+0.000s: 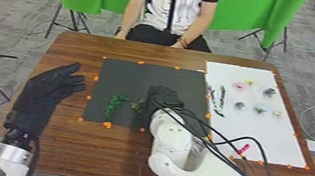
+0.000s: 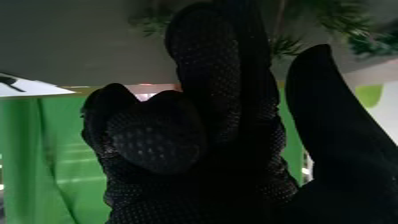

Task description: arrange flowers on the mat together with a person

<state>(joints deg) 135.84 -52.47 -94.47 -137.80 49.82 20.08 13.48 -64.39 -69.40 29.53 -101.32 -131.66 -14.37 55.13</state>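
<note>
Right hand (image 1: 165,96): partly covered by cables in the head view; whether a stem is held cannot be told.
Arms: both cut off by the head view's bottom edge.
Dark mat (image 1: 142,76): partly hidden beneath the right hand.
Green sprigs (image 1: 115,106): leaves too small to be told apart; greenery blurred and cut off by the edge in the wrist view.
White mat (image 1: 263,137): partly covered by the right arm.
Red item (image 1: 244,149): too small to be identified.
</note>
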